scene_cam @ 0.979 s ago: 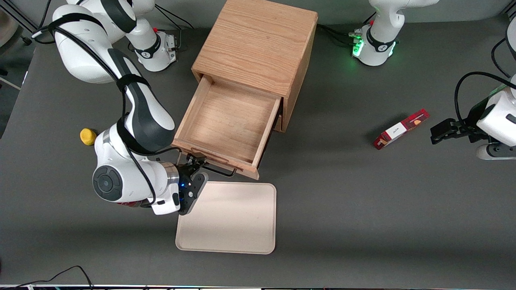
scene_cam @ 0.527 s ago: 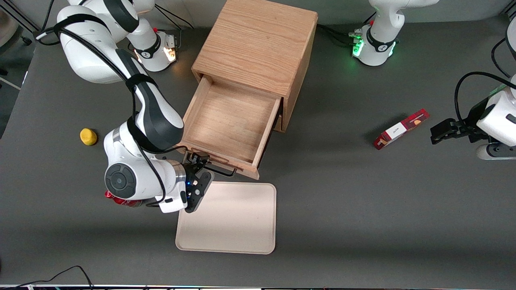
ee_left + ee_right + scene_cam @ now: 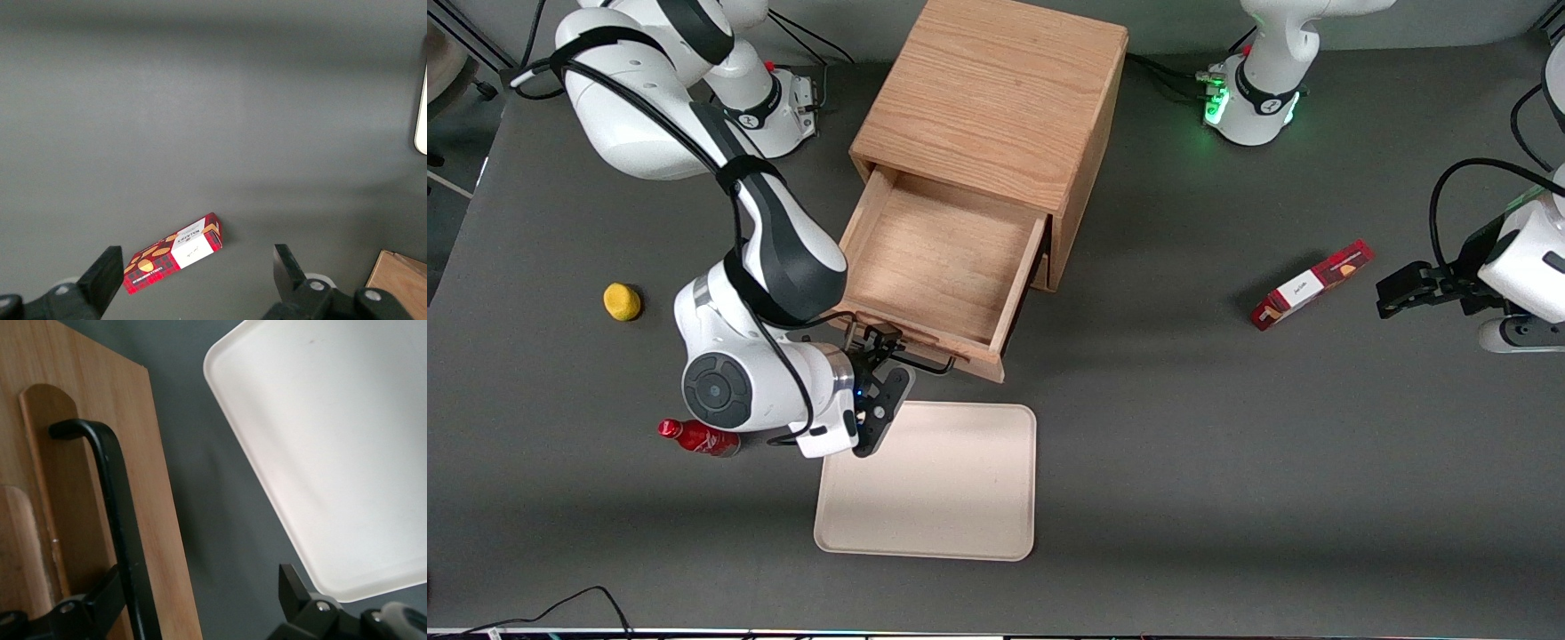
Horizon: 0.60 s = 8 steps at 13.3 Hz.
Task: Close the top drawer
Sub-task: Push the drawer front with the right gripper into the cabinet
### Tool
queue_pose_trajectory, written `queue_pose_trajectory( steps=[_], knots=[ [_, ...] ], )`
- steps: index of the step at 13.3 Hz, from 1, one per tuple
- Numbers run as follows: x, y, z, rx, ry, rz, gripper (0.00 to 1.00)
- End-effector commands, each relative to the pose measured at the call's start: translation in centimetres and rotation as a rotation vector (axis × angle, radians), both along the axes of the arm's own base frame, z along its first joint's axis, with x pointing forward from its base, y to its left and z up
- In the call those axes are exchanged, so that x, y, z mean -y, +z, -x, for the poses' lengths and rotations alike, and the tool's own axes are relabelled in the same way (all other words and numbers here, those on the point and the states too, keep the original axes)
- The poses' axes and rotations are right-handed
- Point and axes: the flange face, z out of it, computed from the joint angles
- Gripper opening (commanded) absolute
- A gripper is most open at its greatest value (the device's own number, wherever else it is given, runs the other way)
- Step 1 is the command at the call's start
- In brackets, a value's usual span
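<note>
Pincer (image 3: 882, 345) at the top drawer (image 3: 943, 258) front, fingers spread wide astride its handle (image 3: 113, 513) — cabinet (image 3: 996, 98) lies straight ahead, farther from cam.

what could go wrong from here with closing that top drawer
The gripper is open at one end of the black handle, not centred, so a push there may skew the top drawer and jam it in the cabinet. One finger touches the thin handle and could slip off. The wrist hangs well above the tray and is unlikely to knock it.
</note>
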Motion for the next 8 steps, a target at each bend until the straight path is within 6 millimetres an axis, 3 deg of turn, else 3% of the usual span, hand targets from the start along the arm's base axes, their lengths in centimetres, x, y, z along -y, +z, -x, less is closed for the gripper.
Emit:
queue_pose_trajectory(
  steps=[1, 4, 8],
  knots=[
    [-1.7, 1.7, 2.9, -0.011, 0.014, 0.021, 1.00],
    [-3.5, 2.3, 5.4, -0.017, 0.019, 0.021, 1.00],
    [-4.1, 1.4, 8.5, -0.002, 0.036, 0.041, 1.00]
  ],
)
